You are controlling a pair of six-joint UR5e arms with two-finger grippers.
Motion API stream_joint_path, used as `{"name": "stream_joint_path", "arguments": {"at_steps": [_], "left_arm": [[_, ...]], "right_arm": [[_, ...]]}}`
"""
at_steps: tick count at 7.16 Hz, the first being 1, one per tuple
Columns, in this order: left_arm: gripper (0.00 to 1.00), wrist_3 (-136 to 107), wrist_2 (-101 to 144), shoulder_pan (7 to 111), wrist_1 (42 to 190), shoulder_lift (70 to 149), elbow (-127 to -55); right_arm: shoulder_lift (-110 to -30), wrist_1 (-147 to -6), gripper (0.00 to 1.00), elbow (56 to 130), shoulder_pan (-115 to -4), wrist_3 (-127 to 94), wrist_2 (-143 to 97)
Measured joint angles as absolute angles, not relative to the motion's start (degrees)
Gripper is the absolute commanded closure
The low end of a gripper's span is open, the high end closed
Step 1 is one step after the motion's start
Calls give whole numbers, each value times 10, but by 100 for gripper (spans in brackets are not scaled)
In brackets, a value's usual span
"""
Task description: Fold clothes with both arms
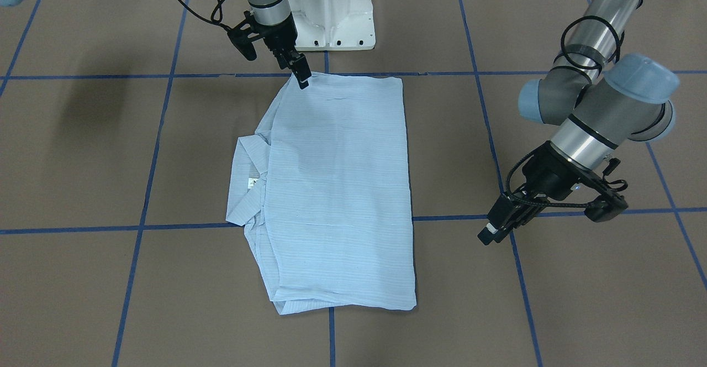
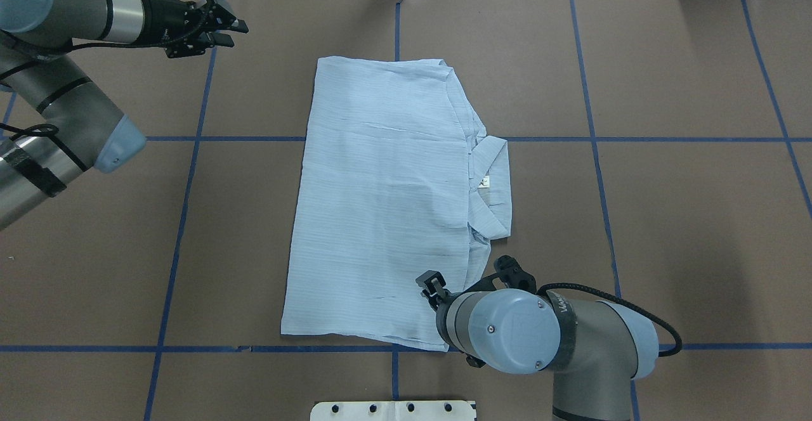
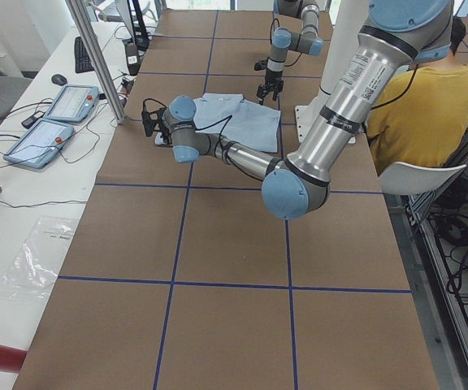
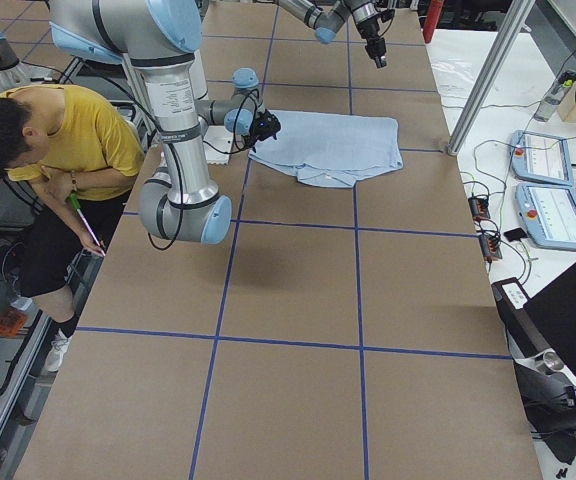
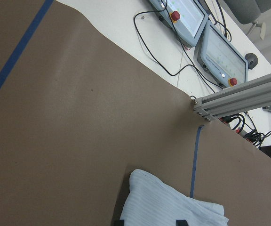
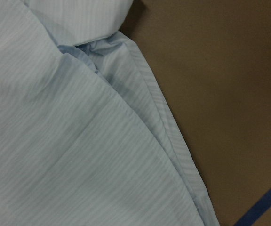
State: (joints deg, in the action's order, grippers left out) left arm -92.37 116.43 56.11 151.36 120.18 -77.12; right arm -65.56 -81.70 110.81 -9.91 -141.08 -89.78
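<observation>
Shirt (image 1: 337, 190), light blue and folded into a rectangle, lies flat on the surface (image 1: 580, 312). The right gripper (image 1: 302, 79) sits at one of its corners, fingers wide apart. They pinch no cloth, and its own arm hides it from overhead. The left gripper (image 2: 235, 32) hangs well apart from the shirt, jaws spread and empty. The collar (image 1: 246, 184) sticks out on the side away from it.

surface: brown paper-covered table (image 2: 666, 218) gridded with blue tape lines (image 2: 181, 218) | side: white bench (image 3: 6, 236) carrying two grey control pendants (image 3: 70, 103) (cables trailing) | upright: aluminium post (image 3: 96, 57)
</observation>
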Motion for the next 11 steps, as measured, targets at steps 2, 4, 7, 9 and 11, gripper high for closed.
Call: {"name": "stream_joint_path", "arguments": {"at_steps": [2,4,7,9,11], "left_arm": [[53,-924,1164,561,1514,1199,-772],[53,-924,1164,561,1513,1197,-772],[53,-924,1163,562,1513,1197,-773],[53,-924,1163,562,1513,1197,-775],[53,-924,1163,562,1513,1197,-776]], "right_arm": [[-654,-806,3,1095,-89,-1435,-890],[-654,-804,3,1085,-79,-1445,-889],[-651,-803,25,1068,-69,-1447,-889],[-644,-803,100,1060,-68,-1449,-889],[-639,-803,100,1059,-72,-1447,-890]]}}
